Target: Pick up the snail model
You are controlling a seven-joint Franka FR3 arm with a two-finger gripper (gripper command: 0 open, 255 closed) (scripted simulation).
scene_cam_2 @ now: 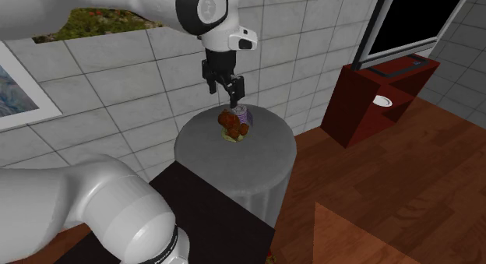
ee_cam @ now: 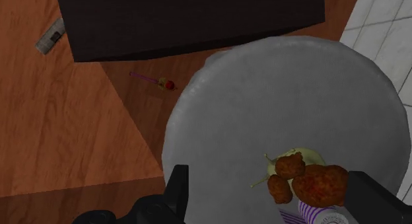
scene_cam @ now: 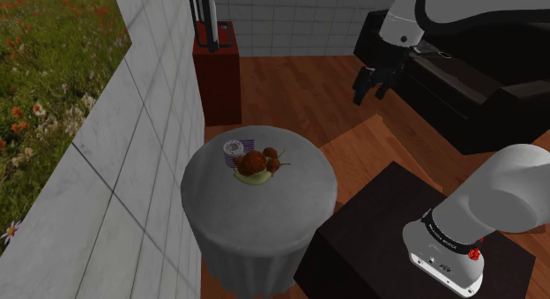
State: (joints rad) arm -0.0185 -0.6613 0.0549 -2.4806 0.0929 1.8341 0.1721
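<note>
While I hang out to the side of the round grey table [scene_cam: 264, 220], my pincer [scene_cam: 375, 84] is released: the wrist view has both black fingers [ee_cam: 178, 186] standing apart with nothing clasped. It's clear of everything and well above tabletop height.

Snail model [scene_cam: 256, 163]: lumpy reddish-brown shell parts on a pale yellow-green body, resting on the tabletop. It's off-centre, toward the white tiled wall [scene_cam: 132, 165]. In the wrist view it shows between my fingers, closer to one of them, untouched. In the second exterior view my pincer appears just above it.

A small can [scene_cam: 233, 148] with purple stripes and a pale top stands right beside the snail, on its wall side. Can't tell if they touch.

Around the table:
- Wood floor [scene_cam: 300, 94].
- My black stand [scene_cam: 379, 227], close to the table.
- Dark red cabinet [scene_cam: 219, 72] against the tiles, well apart from the table.
- Thin pink stick [ee_cam: 152, 79] with a red end, on the floor between stand and table.
</note>
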